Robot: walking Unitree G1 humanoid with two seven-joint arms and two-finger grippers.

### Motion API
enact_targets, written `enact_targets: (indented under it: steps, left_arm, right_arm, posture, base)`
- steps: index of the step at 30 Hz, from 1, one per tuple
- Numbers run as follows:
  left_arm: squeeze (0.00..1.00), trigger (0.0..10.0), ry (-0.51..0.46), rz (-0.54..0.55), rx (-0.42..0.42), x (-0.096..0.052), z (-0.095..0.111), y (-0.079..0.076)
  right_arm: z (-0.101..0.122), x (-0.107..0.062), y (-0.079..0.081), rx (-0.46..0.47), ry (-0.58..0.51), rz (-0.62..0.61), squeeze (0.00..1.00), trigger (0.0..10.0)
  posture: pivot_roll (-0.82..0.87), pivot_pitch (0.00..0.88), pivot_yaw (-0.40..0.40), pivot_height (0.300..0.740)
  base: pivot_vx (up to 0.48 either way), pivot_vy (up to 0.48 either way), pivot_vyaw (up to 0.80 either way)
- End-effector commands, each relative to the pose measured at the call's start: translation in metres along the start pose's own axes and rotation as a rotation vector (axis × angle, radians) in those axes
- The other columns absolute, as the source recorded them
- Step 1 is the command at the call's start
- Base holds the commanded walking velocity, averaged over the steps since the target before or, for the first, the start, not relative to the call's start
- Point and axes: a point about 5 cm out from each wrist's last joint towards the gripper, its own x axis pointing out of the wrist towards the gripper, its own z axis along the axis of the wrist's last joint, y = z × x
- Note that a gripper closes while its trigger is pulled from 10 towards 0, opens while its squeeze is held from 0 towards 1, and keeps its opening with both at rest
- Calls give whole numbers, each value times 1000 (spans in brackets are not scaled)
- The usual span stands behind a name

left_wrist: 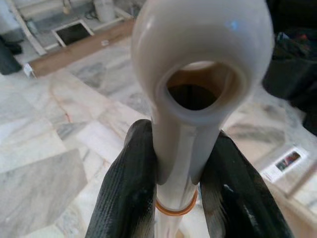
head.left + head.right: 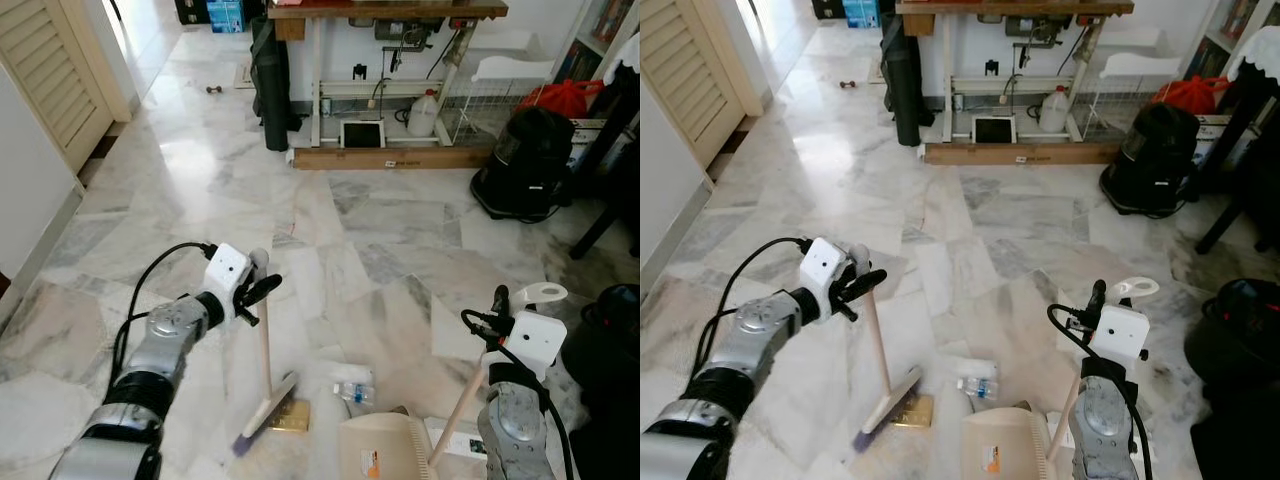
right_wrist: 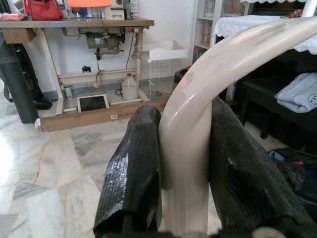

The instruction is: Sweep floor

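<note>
The left gripper (image 2: 256, 290), left of centre in the frame, has its jaws clamped on the top of the broom (image 2: 264, 375). At lower right the right gripper (image 2: 499, 312) has its jaws pinched shut on the dustpan handle (image 2: 462, 400).

Both holds sit high on slim, smooth handles, so I judge a hard stroke could twist either one loose, or flick the litter past the pan.

The broom is cream-handled, its brush down at bottom centre against a gold wrapper (image 2: 290, 417), near a clear plastic bottle (image 2: 353, 391) and the beige dustpan (image 2: 380, 448).
</note>
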Motion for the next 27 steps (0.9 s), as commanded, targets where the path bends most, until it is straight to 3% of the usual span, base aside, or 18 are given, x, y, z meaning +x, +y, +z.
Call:
enact_targets:
  steps: [1,6,10,18,22,24,27]
  left_arm:
    - [0,10000,58,-49,-12,-7,-8,-2]
    - [0,10000,88,-136,-13,-15,-1,-1]
    - [0,10000,21,-180,-83,-18,17,3]
    - [0,10000,0,-222,-88,-26,34,7]
    - [0,10000,-71,-48,-48,-23,46,22]
    - [0,10000,-114,109,-18,-20,49,32]
    - [0,10000,-165,229,-35,-19,51,37]
  right_arm:
    - [2,3,0,7,-11,-4,0,10000]
    - [3,5,1,9,-12,-1,0,10000]
    - [4,6,0,9,-17,-2,0,10000]
    - [4,7,-3,5,-19,-7,0,10000]
    - [4,6,-1,5,-18,-4,0,10000]
    - [4,7,1,9,-18,-1,0,10000]
    - [4,7,1,9,-18,2,0,10000]
  posture:
    - [64,63,13,740]
    - [72,60,12,740]
    - [68,57,11,740]
    - [70,59,10,740]
    - [72,60,8,740]
    - [70,60,8,740]
    - [70,60,8,740]
  base:
    - [0,0,0]
    - [0,0,0]
    - [0,0,0]
    - [0,0,0]
    - [0,0,0]
    - [0,0,0]
    - [0,0,0]
